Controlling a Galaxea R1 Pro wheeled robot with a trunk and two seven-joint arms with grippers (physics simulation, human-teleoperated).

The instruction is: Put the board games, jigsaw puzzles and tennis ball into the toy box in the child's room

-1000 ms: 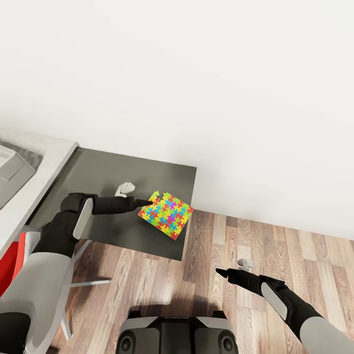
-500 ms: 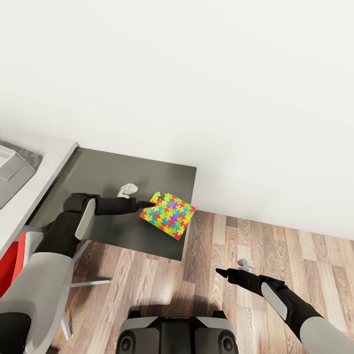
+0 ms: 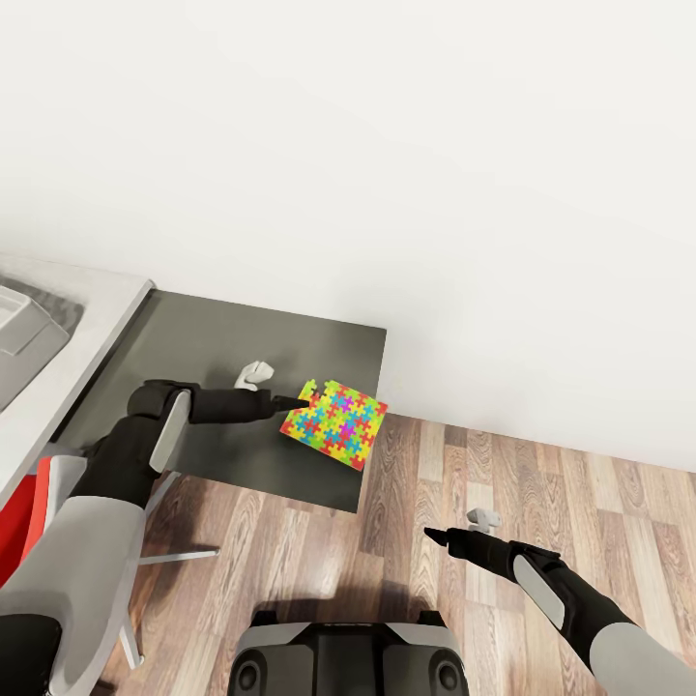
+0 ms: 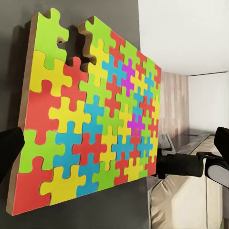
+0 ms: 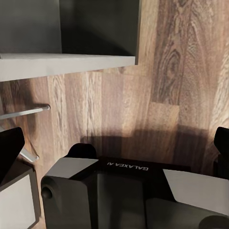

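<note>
A jigsaw puzzle (image 3: 335, 423) of bright interlocked pieces lies on the lower dark grey cabinet top (image 3: 242, 338). Its right corner sticks out past the cabinet's right edge, over the wood floor. My left gripper (image 3: 291, 399) touches the puzzle's left corner. In the left wrist view the jigsaw puzzle (image 4: 95, 124) faces the camera and the fingers (image 4: 9, 148) stand wide apart, open. My right gripper (image 3: 435, 534) hangs open over the floor, holding nothing. Part of the light grey toy box (image 3: 17, 333) shows on the pale table (image 3: 101, 314) at far left.
A white wall rises right behind the cabinet. A red chair (image 3: 24, 522) with white legs (image 3: 179, 554) stands under the table's edge by my left arm. My own base (image 3: 348, 657) sits below on the plank floor (image 3: 541, 474).
The left gripper has moved a little to the right, and the puzzle has slid with it toward the cabinet's right edge, its corner now overhanging. The right arm has not moved.
</note>
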